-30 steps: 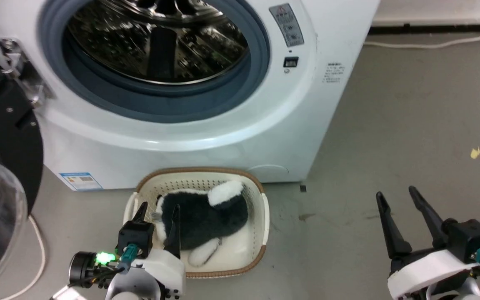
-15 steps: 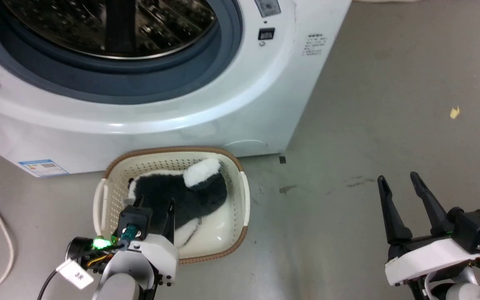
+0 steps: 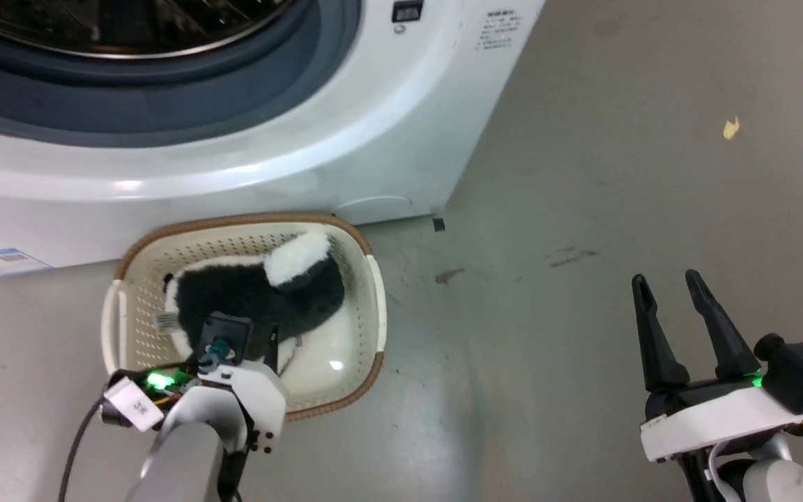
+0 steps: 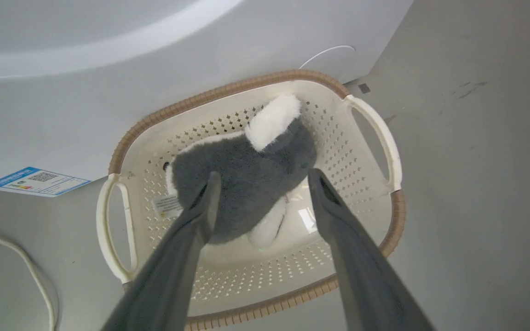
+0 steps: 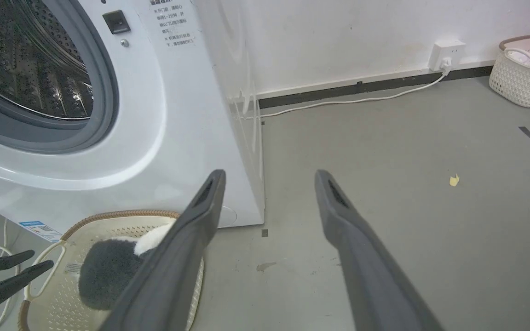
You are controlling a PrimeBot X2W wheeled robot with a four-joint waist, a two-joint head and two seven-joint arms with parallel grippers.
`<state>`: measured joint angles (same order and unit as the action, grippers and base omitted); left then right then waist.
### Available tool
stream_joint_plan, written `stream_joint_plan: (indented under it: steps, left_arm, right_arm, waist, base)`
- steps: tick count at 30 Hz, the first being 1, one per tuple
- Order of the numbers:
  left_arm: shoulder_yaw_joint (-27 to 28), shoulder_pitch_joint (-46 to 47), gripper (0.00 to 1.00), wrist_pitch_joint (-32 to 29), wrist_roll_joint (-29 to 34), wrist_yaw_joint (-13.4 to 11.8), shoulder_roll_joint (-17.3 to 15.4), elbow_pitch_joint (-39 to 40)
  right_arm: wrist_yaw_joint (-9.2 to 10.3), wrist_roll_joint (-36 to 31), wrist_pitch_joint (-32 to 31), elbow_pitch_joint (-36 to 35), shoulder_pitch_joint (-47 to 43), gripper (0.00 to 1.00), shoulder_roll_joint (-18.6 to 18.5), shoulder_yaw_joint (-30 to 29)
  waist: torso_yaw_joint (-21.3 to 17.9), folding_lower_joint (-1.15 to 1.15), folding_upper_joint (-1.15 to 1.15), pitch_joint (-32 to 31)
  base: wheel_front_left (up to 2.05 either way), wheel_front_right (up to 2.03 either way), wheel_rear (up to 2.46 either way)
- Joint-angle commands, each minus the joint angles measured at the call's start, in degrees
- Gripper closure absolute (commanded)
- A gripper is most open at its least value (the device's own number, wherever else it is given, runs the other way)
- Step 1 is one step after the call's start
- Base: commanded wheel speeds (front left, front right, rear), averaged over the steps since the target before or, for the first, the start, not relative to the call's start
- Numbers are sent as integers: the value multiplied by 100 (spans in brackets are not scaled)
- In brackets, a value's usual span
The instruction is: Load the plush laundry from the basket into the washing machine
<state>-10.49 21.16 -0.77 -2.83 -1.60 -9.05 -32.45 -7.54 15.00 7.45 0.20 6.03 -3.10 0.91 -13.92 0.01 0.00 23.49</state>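
Head view: white washer (image 3: 234, 181) spans 9 to 12 o'clock, with the lower arc of its grey door ring (image 3: 164, 104) showing. Cream basket (image 3: 373, 300) sits on the grey floor (image 3: 583, 209) at the washer's foot, about 7 o'clock in frame. Its far brown rim is tight against the front panel; whether they touch, I cannot tell.

Plush toy (image 3: 248, 300) lies inside the basket, black fur, with a white patch at its 1 o'clock end. Its small tag (image 4: 167, 206) sticks out at 9 o'clock in the left wrist view.

Left gripper (image 4: 265, 174) hangs over the basket, fingers spread apart, one over the toy and one by its right edge. One tip overlaps the fur; contact unclear. Not clamped. The basket's near rim lies under the wrist.

Right gripper (image 3: 666, 277) is at 4 o'clock, well apart from the basket, over bare floor, fingers apart and holding nothing.

Around:
- blue label (image 3: 1, 261) low on the washer, 9 o'clock
- white cable (image 4: 16, 257) looping on the floor beside the basket
- dark tape mark (image 3: 438, 224) by the washer's corner
- smudge (image 3: 449, 276) just below the tape mark
- yellow scrap (image 3: 730, 127) at 2 o'clock
- wall socket (image 5: 446, 50) and a second white basket (image 5: 525, 78) at 2 o'clock in the right wrist view
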Motion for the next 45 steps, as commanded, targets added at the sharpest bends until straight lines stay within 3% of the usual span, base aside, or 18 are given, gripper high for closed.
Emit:
stream_joint_plan:
  steps: [1,29,37,39,43,45]
  left_arm:
    - [-36,206,0,-31,-53,-43,-88,-178]
    - [-737,2198,0,-1080,-59,-136,-1021,-1836]
    - [-899,2720,0,-1278,-43,-498,-1384,-2170]
    - [-951,2824,0,-1389,-78,-431,-1425,-2264]
    - [-1093,2975,0,-1664,-208,97,-1497,-2470]
    - [-1187,3067,0,-1764,-211,201,-1536,-2539]
  right_arm:
    - [3,102,66,-8,112,0,12,25]
    - [4,1079,401,60,570,0,17,272]
    - [4,1369,497,61,686,0,19,319]
    - [5,1429,521,59,712,0,19,325]
    - [5,1555,569,51,755,0,20,333]
    - [5,1616,593,55,777,0,20,336]
  waist:
    - [-93,-1,0,130]
    - [-763,-1,0,1618]
    - [-914,-1,0,2014]
    - [-949,-1,0,2114]
    - [-1018,-1,0,2331]
    - [-1048,-1,0,2436]
  base:
    - [0,0,0]
    - [0,0,0]
    - [0,0,0]
    - [0,0,0]
    - [0,0,0]
    - [0,0,0]
